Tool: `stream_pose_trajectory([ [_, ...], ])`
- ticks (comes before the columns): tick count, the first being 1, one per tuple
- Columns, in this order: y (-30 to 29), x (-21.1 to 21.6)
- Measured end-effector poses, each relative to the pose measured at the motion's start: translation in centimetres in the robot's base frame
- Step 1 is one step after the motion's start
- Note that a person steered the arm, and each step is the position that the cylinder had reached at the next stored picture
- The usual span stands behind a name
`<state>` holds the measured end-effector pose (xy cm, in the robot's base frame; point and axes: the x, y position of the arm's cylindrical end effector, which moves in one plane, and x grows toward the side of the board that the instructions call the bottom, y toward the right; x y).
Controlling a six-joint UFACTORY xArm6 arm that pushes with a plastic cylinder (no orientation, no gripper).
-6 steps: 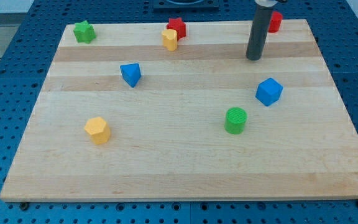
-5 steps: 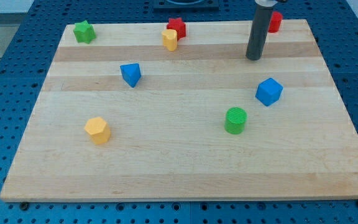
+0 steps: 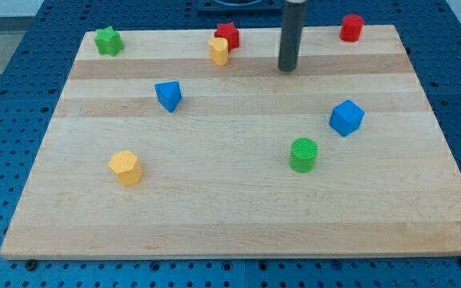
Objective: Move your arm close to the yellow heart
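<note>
My tip (image 3: 287, 69) (bare dark rod, no jaws, nothing held) on wooden board (image 3: 238, 216). Small yellow heart block (image 3: 218, 50) to tip's left, slightly up-view, apparently touching red block (image 3: 229, 34). Step: approach underway. Next: slide left, stop just beside heart.

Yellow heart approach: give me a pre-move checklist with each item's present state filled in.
1. Target in view: the yellow heart sits near the view's top, touching or nearly touching the red block behind it. Ok.
2. My tip visible on the board: ok.
3. Tip close to the heart: not ok; it stands apart, to the view's right.
4. Straight path leftward to the heart free of blocks: ok.
5. Tip clear of the red cylinder and blue block: ok.
6. Exact gap between heart and red block: cannot tell.
</note>
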<state>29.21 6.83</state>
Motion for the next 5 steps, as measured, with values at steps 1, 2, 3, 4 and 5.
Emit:
stream_pose_trajectory([
  [1, -2.7, -0.7],
  [2, -3.1, -0.9],
  [3, -4.5, -2.0],
  [4, -5.9, -2.0],
  [5, -6.4, -2.4],
])
